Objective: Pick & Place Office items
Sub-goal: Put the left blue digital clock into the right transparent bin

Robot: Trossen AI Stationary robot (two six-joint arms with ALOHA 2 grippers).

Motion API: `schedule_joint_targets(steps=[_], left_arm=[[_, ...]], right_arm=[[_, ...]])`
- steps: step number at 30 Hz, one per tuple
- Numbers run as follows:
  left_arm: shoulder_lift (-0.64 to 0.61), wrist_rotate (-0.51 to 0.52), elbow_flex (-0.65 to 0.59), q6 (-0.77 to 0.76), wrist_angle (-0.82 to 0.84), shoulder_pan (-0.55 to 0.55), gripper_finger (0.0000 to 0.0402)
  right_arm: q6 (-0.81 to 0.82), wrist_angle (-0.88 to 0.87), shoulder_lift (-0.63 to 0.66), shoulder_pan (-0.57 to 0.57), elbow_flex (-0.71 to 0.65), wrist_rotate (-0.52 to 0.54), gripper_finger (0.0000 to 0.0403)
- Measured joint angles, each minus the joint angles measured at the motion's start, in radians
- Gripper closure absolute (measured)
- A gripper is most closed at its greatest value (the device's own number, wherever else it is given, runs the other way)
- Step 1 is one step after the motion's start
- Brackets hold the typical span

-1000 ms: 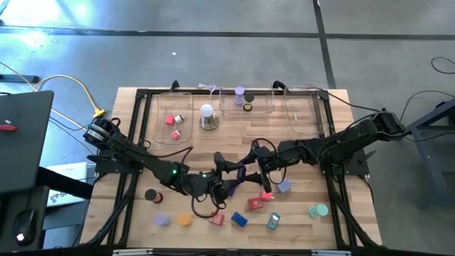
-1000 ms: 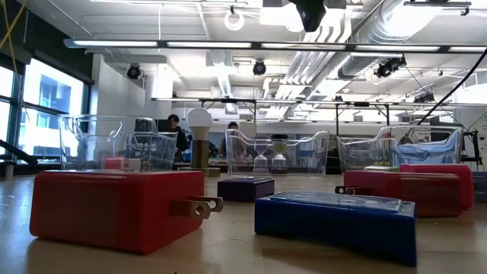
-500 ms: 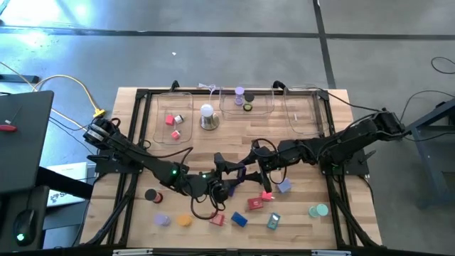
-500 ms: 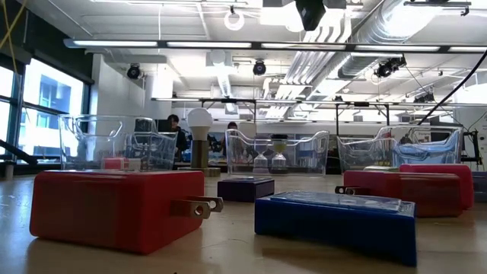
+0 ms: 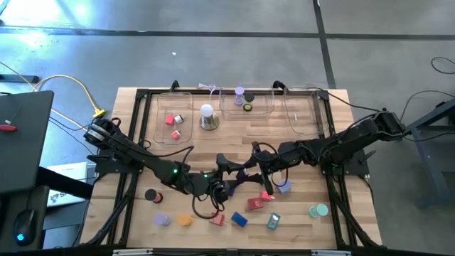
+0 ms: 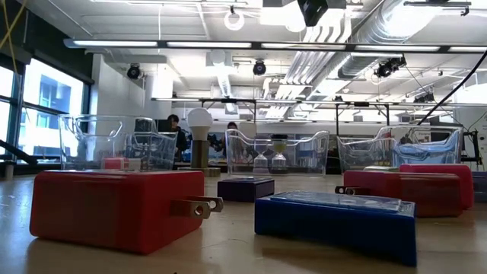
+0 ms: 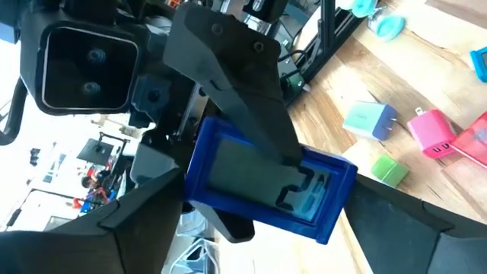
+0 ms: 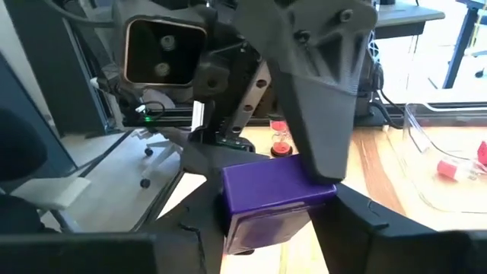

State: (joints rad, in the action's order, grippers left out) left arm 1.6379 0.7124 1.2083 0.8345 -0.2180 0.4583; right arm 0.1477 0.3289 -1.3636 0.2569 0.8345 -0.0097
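Observation:
A blue-violet block (image 5: 239,175) hangs in the air above the middle of the table, between my two grippers, which meet tip to tip. My right gripper (image 5: 249,171) comes from the right and is shut on it. My left gripper (image 5: 229,172) comes from the left, its fingers (image 7: 137,221) spread wide at the block's two short ends. More office items lie on the near part of the table: a red block (image 5: 256,203), a pink one (image 5: 267,193), a lilac one (image 5: 284,186), a blue one (image 5: 239,219) and a teal roll (image 5: 320,210). My right gripper pinches the block's two long, narrow sides between its two fingers (image 7: 251,106). It comes about level from the table's right side. The block is lifted clear of the table. My left gripper's fingers flank the block's short ends (image 7: 338,202); I cannot tell whether they touch it.
Three clear trays stand along the far edge: the left one (image 5: 158,121) holds red and pink pieces, the middle one (image 5: 264,107) two rolls, and there is the right one (image 5: 306,117). A white dome lamp (image 5: 207,116) stands between the first two. An orange roll (image 5: 185,220) and a black roll (image 5: 150,194) lie near left.
Both grippers have stayed at the middle of the table, each rolling slightly about its own pointing line. The block stays in the air between them.

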Motion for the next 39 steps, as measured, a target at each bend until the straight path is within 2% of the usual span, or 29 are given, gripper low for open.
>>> schedule_joint_targets(steps=[10,14,18,22,27,31,34,36,39], left_arm=[[0.0,0.008,0.0,0.019,0.0,-0.001,0.0059],[0.0,0.1,0.0,0.04,0.002,0.001,0.0058],[0.0,0.174,0.0,0.005,0.005,0.006,0.0058],[0.0,0.12,0.0,-0.057,0.019,0.004,0.0057],[-0.004,0.099,0.004,-0.13,0.029,0.001,0.0057],[-0.003,0.105,0.003,-0.195,0.061,0.0,0.0057],[-0.002,0.101,0.003,-0.268,0.122,-0.006,0.0057],[-0.002,0.076,0.002,-0.323,0.176,-0.014,0.0057],[-0.002,-0.014,0.002,-0.414,0.291,-0.044,0.0057]], right_arm=[[-0.005,-0.021,0.0,-0.002,0.0,0.012,0.026],[-0.002,-0.037,0.0,-0.003,0.0,0.032,0.026],[-0.002,-0.088,0.006,0.004,0.001,0.128,0.026],[-0.011,-0.181,0.006,0.007,0.0,0.219,0.026],[0.004,-0.275,0.004,0.005,-0.003,0.383,0.026],[0.011,-0.412,0.011,0.006,-0.007,0.568,0.026],[0.044,-0.506,0.033,0.005,-0.002,0.745,0.026],[0.08,-0.619,0.065,-0.001,-0.002,0.859,0.026],[0.141,-0.743,0.105,-0.028,-0.002,0.961,0.026]])
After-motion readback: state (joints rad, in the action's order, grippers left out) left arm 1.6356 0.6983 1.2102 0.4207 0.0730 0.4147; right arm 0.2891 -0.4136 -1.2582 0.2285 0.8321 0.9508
